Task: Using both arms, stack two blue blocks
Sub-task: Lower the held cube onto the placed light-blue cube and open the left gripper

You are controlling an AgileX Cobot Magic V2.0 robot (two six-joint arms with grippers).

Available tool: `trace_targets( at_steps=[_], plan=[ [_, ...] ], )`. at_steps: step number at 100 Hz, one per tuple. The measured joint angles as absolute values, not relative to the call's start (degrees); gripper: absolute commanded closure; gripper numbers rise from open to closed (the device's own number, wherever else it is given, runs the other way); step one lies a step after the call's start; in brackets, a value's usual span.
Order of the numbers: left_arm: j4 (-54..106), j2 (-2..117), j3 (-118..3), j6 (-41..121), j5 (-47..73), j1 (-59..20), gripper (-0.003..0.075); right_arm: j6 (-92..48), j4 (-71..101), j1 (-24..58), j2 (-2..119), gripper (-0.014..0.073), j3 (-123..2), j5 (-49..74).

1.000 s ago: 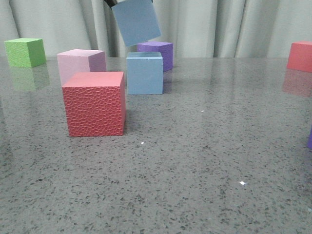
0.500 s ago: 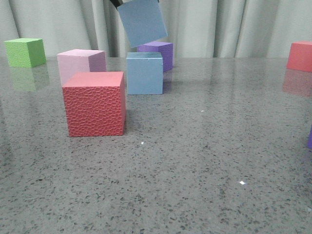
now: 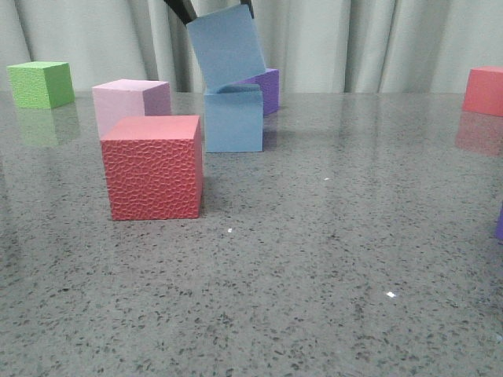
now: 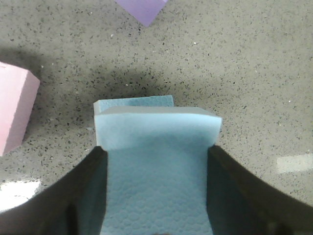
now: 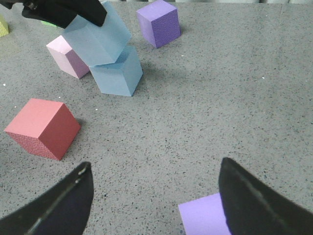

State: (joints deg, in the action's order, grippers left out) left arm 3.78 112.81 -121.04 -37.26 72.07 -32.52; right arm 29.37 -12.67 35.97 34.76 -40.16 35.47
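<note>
My left gripper (image 3: pixel 212 6) is shut on a pale blue block (image 3: pixel 227 47), held tilted with its lower edge touching or just above the top of the second blue block (image 3: pixel 233 119) on the table. In the left wrist view the held block (image 4: pixel 156 166) fills the space between the black fingers (image 4: pixel 83 191), with the lower block (image 4: pixel 132 103) peeking out beyond it. The right wrist view shows both blue blocks, held (image 5: pixel 95 39) and resting (image 5: pixel 117 73), far ahead. My right gripper (image 5: pixel 154 183) is open and empty above the table.
A red textured cube (image 3: pixel 152 166) stands in front left of the blue blocks, a pale pink cube (image 3: pixel 130 104) behind it, a green cube (image 3: pixel 41 83) far left, a purple cube (image 3: pixel 266 88) behind the stack, a red cube (image 3: pixel 484 90) far right. A lilac cube (image 5: pixel 203 215) lies near my right gripper.
The held blue block has come down and slightly left, from clear above the lower blue block to meeting its top edge. The right arm has not visibly moved.
</note>
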Motion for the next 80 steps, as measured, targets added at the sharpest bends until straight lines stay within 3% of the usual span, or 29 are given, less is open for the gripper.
trace_targets(
  at_steps=[29, 80],
  plan=[
    [3.58, 112.81, -121.04, -37.16, 72.07, -32.52, 0.0216, 29.37, -12.67, 35.97, 34.76, 0.0054, -40.16, 35.43],
    [1.99, 111.29, -120.92, -37.16, 72.07, -32.52, 0.0216, 29.37, -12.67, 35.97, 34.76, 0.0054, -40.16, 35.34]
  ],
)
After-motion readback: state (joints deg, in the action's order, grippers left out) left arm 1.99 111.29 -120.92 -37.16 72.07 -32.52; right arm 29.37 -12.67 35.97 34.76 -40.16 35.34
